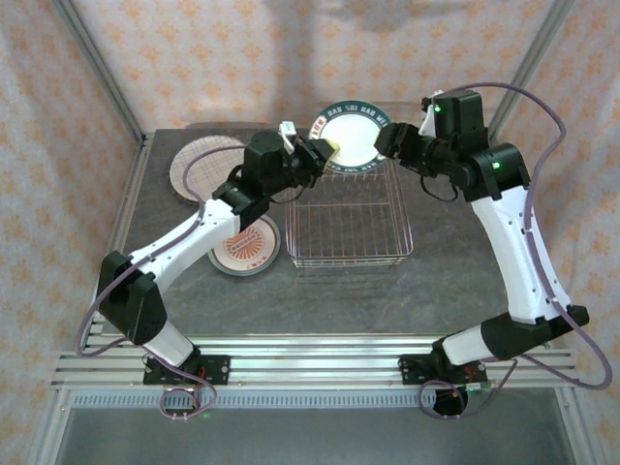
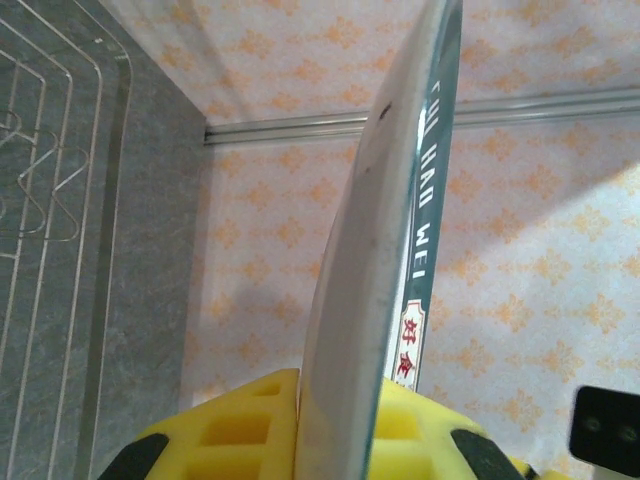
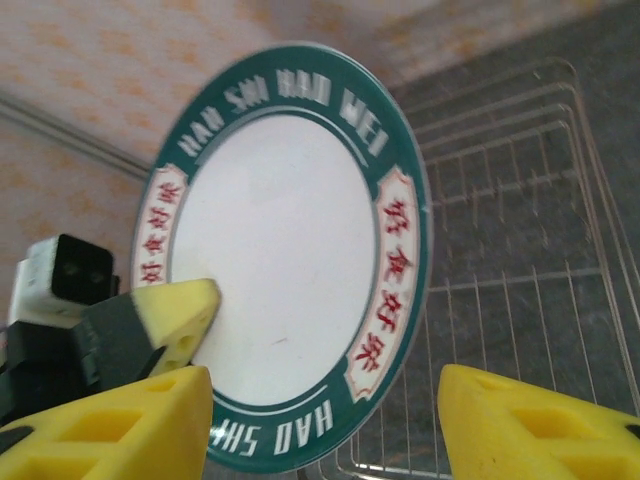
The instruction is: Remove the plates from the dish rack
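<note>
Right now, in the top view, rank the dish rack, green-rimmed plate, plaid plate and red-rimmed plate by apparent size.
1. dish rack
2. green-rimmed plate and plaid plate: too alike to rank, the plaid one partly covered
3. red-rimmed plate, partly covered

A dark grey, stone-patterned desk (image 1: 339, 300) lies across the middle of the top view. Pale pink wall cloth (image 1: 242, 58) printed with orange floral motifs rises behind it and at both sides. A slanted silver left frame post (image 1: 97, 68) and right frame post (image 1: 538, 58) run up the back corners. Ribbed aluminium rails (image 1: 320, 363) lie along the desk's near edge. In the left wrist view a metal strip (image 2: 300, 127) runs away from the desk with cloth on both sides.
</note>
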You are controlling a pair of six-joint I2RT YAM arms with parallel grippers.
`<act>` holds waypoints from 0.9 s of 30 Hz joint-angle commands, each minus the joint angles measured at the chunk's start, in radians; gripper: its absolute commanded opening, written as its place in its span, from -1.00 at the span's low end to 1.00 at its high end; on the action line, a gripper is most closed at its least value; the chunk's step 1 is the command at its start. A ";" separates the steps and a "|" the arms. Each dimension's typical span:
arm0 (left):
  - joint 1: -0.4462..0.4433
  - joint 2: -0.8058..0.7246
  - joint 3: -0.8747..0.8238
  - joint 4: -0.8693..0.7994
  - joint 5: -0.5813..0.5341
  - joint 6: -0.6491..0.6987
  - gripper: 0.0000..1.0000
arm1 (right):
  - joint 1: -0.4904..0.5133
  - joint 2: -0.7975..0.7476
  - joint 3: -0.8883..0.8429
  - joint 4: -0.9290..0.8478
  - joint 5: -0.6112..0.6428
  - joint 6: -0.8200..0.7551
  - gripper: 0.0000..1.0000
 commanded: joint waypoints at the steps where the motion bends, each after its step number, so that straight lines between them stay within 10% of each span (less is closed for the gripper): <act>1: 0.030 -0.080 -0.038 0.052 0.024 0.016 -0.85 | 0.043 -0.071 -0.067 0.176 0.002 -0.133 0.24; 13: 0.143 -0.279 -0.213 -0.010 0.024 0.013 -0.85 | 0.163 -0.211 -0.383 0.560 -0.150 -0.454 0.34; 27: 0.246 -0.556 -0.438 -0.161 -0.059 0.030 -0.84 | 0.274 -0.169 -0.409 0.613 -0.221 -0.602 0.42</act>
